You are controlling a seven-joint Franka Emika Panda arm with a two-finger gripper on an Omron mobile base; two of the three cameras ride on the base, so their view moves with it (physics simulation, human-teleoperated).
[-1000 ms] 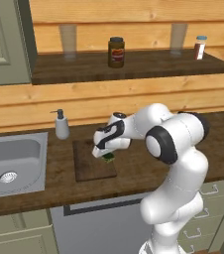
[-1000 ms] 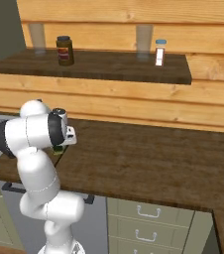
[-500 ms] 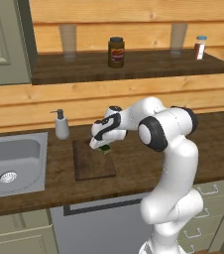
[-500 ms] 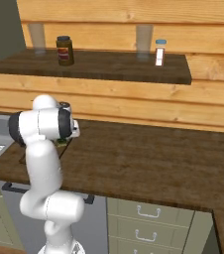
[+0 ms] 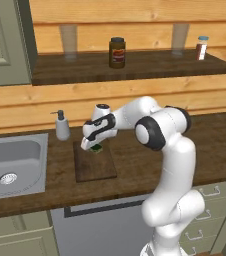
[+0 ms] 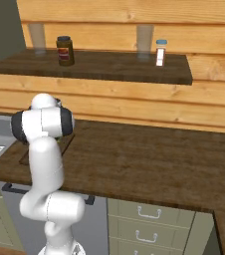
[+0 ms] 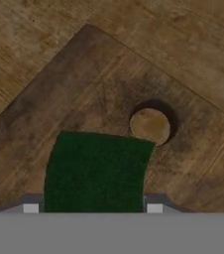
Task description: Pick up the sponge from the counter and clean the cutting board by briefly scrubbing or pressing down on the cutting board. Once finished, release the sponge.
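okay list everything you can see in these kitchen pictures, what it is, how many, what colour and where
sponge: 1, dark green, between the gripper's fingers over the cutting board
cutting board: 1, dark brown, on the counter right of the sink
counter: 1, dark brown wood
sink: 1, steel, inset at left
soap dispenser: 1, grey, by the sink's back right corner
wall shelf: 1, dark wood
jar: 1, dark, on shelf
glasses: 2, clear, on shelf
small bottle: 1, white, shelf's right end
gripper: 1, white, shut on the sponge

sponge (image 7: 95, 171) near end cut off, fingertips (image 7: 30, 208) mostly hidden
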